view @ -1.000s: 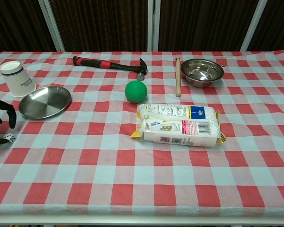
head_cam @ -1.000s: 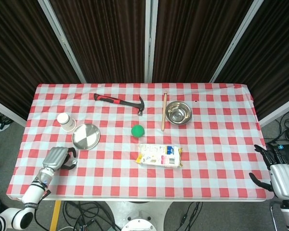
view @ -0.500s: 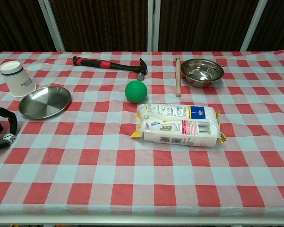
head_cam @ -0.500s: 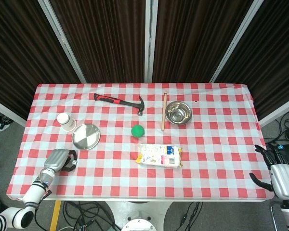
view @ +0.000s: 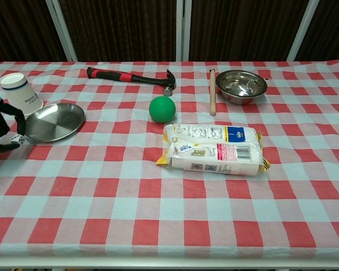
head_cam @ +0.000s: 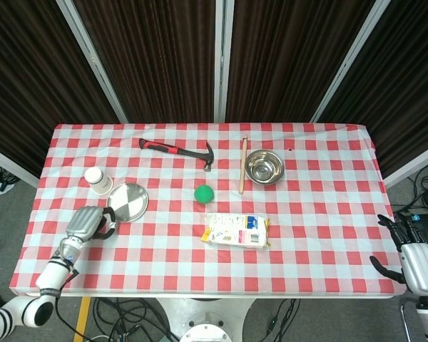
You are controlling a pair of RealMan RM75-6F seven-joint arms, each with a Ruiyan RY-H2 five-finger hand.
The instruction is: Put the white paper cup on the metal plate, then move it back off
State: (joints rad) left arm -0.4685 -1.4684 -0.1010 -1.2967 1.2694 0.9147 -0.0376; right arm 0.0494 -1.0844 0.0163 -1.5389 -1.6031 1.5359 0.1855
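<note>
Edges of both views cut things short: in the chest view the left hand (view: 1, 125) sits half out of the picture, and the right hand (head_cam: 414, 256) shows only in the head view, hanging off the worktop's (head_cam: 321, 214) corner with its lower arm lost past the edge. Left hand's fingers are curled in with a small white die held between them; whether a fingertip touches the plate (view: 53, 121) just beside it cannot be made out. Right hand is released, fingers spread, holding nothing.

Cup (view: 21, 93), white paper, stands mouth down just beyond the left hand, close against the far rim of the plate but not on it. Print on the cup's side is too small to read. Plate lies bare. Steel bowl (view: 241, 86) sits well apart from the left hand, across the cloth, and its inside shows only reflections. Beside it lies a wooden stick (view: 212, 90). Hammer (view: 131, 78), green ball (view: 161, 108) and a printed packet (view: 214, 149) lie between the two hands, the packet's lettering blurred
</note>
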